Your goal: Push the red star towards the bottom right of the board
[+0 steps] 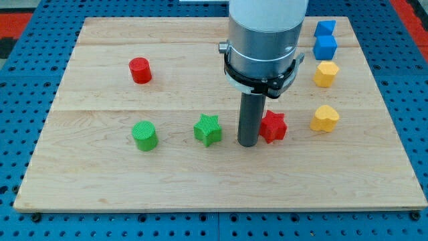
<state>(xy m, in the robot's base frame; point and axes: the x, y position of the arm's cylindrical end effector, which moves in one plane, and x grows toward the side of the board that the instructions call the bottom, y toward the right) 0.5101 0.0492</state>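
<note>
The red star (274, 126) lies right of the board's middle, in the lower half. My tip (248, 142) stands right at the star's left side, touching or nearly touching it. The green star (208, 130) lies just left of my tip. The rod hangs from a wide grey arm body (264, 33) that hides part of the board's top middle.
A green cylinder (144, 135) sits at lower left and a red cylinder (140, 70) at upper left. Two blue blocks (325, 39) sit at top right, with a yellow block (326, 73) below them and a yellow heart (324, 118) right of the red star. The wooden board (100, 181) rests on blue pegboard.
</note>
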